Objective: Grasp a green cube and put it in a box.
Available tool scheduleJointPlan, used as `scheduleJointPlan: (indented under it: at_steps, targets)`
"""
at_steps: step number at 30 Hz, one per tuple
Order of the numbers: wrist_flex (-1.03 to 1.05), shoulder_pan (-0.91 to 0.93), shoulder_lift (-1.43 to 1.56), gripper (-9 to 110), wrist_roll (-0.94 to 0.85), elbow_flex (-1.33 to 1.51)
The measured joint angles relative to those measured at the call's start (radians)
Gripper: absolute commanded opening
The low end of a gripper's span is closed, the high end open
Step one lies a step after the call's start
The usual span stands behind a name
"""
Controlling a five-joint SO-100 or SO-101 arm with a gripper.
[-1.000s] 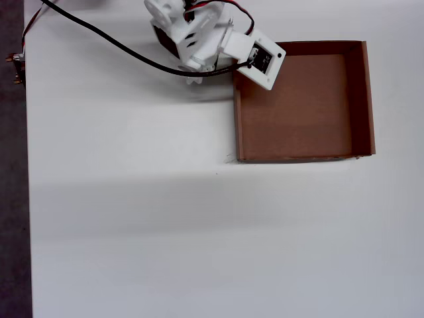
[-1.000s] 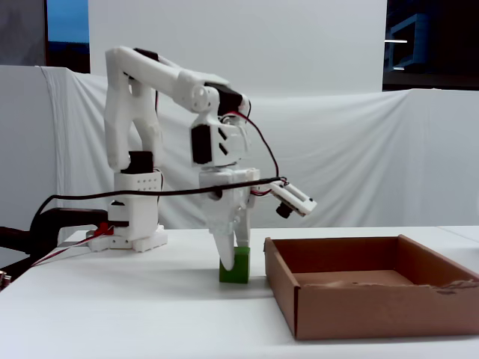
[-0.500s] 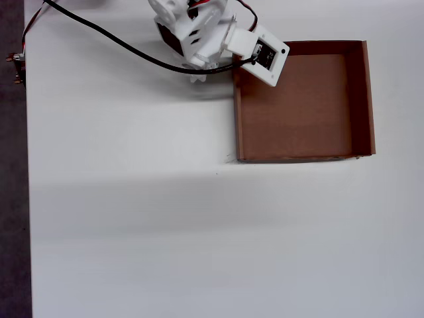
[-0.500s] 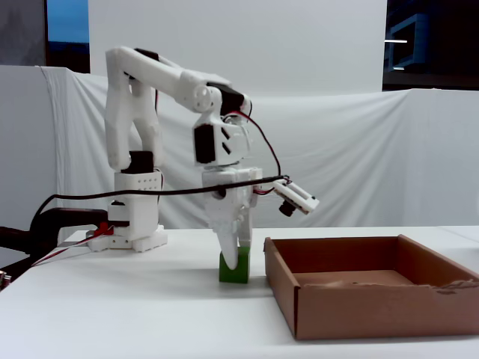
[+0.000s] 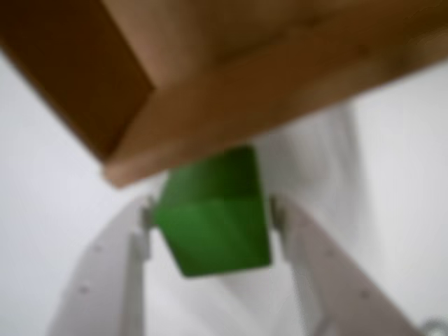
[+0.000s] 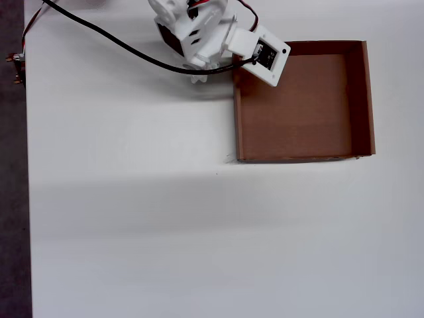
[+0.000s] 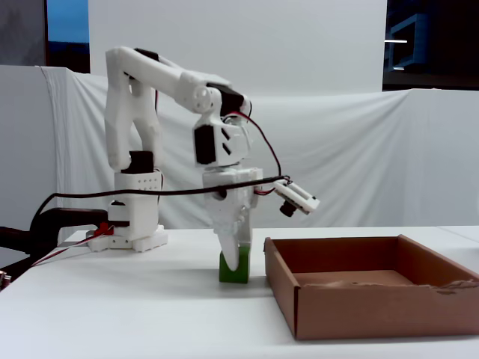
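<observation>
**Cube bracketed at the box corner, not yet lifted**

Between the white fingers, in the wrist view, the gripper has one finger on each side of the green cube, both at or very near its side faces; the blur leaves it uncertain whether they are clamped. In the fixed view the gripper points straight down and the green cube sits on the white table, which suggests a grasp being set. The box stands just to the right, its corner close beside the cube, so the carry looks short. In the overhead view the arm hides the cube. No brand, label or legible writing shows.
</observation>
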Motion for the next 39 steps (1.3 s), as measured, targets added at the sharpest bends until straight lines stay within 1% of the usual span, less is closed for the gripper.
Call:
scheduleJointPlan:
  at_steps: [6,17,29,39]
  targets:
    - [0.000,-0.003,0.002,22,0.000,0.012]
    - [0.000,-0.003,0.002,15,0.000,0.012]
    - [0.003,-0.003,0.003,13,0.011,0.012]
    - [0.080,-0.003,0.092,13,0.034,0.014]
